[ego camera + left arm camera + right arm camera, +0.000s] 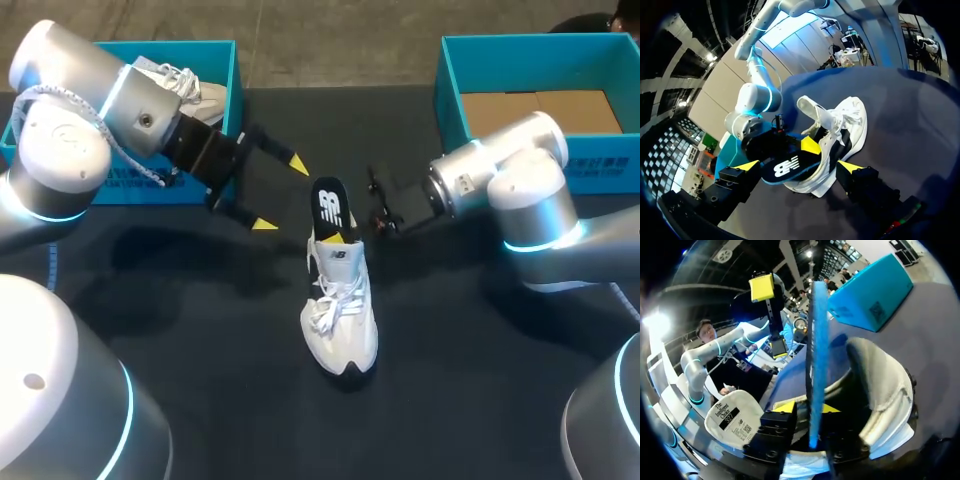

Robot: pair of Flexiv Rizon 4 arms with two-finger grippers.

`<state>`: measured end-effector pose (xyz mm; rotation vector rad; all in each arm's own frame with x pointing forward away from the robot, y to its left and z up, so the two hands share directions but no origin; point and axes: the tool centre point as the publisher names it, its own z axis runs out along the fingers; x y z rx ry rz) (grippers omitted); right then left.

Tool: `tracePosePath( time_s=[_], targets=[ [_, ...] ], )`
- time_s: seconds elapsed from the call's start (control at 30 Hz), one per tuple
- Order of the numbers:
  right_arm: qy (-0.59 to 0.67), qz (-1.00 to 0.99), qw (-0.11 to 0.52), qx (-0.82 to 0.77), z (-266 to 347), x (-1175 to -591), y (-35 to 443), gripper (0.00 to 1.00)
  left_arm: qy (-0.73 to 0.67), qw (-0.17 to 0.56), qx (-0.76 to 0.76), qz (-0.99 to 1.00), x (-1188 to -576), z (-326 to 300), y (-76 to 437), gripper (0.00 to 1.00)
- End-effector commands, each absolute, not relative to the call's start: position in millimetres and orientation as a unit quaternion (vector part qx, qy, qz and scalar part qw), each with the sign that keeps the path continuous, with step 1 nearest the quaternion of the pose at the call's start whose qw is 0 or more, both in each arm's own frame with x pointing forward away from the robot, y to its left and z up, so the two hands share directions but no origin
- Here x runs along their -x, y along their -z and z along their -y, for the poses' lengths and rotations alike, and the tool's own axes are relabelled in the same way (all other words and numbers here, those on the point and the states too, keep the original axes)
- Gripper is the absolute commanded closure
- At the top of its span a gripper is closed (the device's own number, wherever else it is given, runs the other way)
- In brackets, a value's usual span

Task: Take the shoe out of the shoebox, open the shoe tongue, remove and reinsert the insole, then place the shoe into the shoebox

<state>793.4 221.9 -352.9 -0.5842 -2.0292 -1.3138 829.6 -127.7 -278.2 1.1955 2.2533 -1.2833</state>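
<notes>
A white shoe stands on the dark table, toe toward me. Its black insole sticks up out of the heel opening. My right gripper comes in from the right at the heel. In the right wrist view the insole stands edge-on between that gripper's slightly parted yellow tips, beside the pulled-up tongue. My left gripper hangs wide open just left of the insole, touching nothing. In its own view, the left gripper has the insole and the shoe just ahead of it.
A teal shoebox at the back left holds another white shoe, partly behind my left arm. A second teal box with a cardboard floor stands at the back right. Bare dark table lies in front of the shoe.
</notes>
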Motion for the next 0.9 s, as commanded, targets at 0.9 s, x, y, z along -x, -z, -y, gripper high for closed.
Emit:
tracePosePath(
  time_s=[0.9],
  targets=[
    [0.468,0.79,0.322,0.232,-207,-804,352,1.0,0.44,0.143,-0.416,-0.782,-833,124,275,0.0]
  ],
)
